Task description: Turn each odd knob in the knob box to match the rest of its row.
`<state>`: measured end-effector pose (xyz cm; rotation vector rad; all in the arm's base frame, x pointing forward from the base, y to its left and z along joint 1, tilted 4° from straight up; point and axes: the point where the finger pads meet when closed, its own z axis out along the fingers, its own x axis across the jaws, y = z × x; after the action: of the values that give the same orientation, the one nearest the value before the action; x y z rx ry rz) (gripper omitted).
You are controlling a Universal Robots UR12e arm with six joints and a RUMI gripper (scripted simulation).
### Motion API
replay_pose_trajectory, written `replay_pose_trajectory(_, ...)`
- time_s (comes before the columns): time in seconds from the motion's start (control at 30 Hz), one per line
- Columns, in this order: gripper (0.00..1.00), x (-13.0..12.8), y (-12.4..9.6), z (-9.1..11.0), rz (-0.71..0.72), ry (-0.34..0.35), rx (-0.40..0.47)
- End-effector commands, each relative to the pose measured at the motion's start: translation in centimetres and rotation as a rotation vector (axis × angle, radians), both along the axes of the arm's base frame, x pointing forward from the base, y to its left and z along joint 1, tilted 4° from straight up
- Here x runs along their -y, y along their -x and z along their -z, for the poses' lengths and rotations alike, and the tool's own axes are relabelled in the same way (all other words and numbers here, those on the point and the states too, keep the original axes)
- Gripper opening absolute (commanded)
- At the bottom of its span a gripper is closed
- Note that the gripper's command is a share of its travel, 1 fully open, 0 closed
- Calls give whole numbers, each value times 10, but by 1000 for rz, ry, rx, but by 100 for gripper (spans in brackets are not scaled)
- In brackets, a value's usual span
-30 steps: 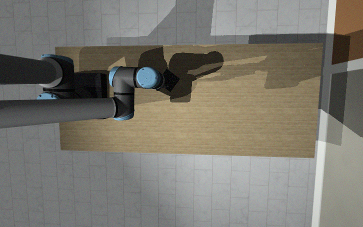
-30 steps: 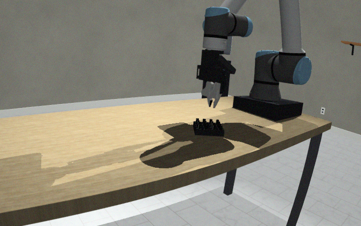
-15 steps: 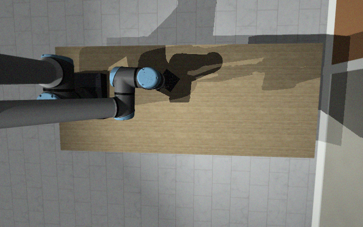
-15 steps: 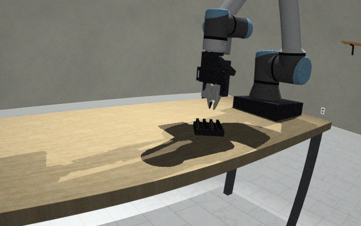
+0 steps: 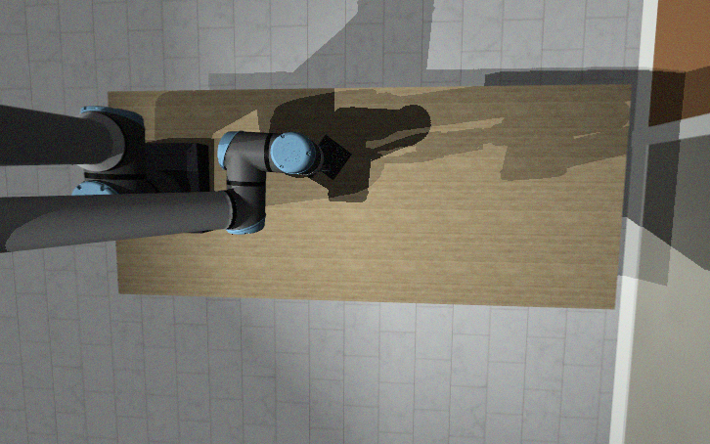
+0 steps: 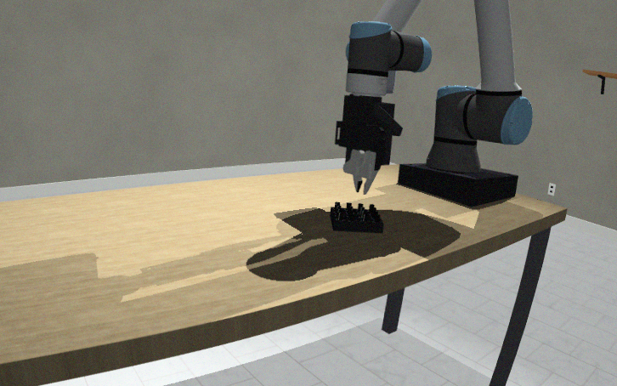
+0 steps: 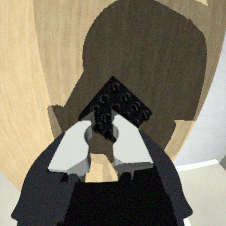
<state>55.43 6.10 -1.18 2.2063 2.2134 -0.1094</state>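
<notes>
The black knob box [image 5: 336, 156] [image 6: 357, 226] [image 7: 116, 97] sits on the wooden table, turned diagonally in the top and wrist views. Several black knobs [image 6: 360, 207] [image 7: 137, 105] stand on its top. Their marks and pointing directions are too dark and small to read. My gripper [image 6: 361, 191] [image 7: 103, 111] is open by a narrow gap, with nothing between the fingertips. It hangs above the box, clear of the knobs. In the wrist view the fingers hide the near part of the box. In the top view the wrist hides the fingers.
The wooden table [image 5: 457, 237] [image 6: 124, 215] carries the arm's black base [image 6: 457, 184], which stands behind the box in the exterior view. Dark arm shadows fall over and around the box. The table's long edge [image 6: 253, 319] runs in front of it. A wall [image 6: 157, 95] stands behind.
</notes>
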Motion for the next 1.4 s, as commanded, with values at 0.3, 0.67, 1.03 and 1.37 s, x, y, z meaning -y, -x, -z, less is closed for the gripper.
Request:
replay_pose_trajectory(0.3,11,1,0,14,0,0,1)
replay_pose_trajectory(0.67,11,1,0,19,0,0,1)
replay_pose_trajectory(1.03,11,1,0,20,0,0,1)
replay_pose_trajectory(1.37,11,1,0,20,0,0,1)
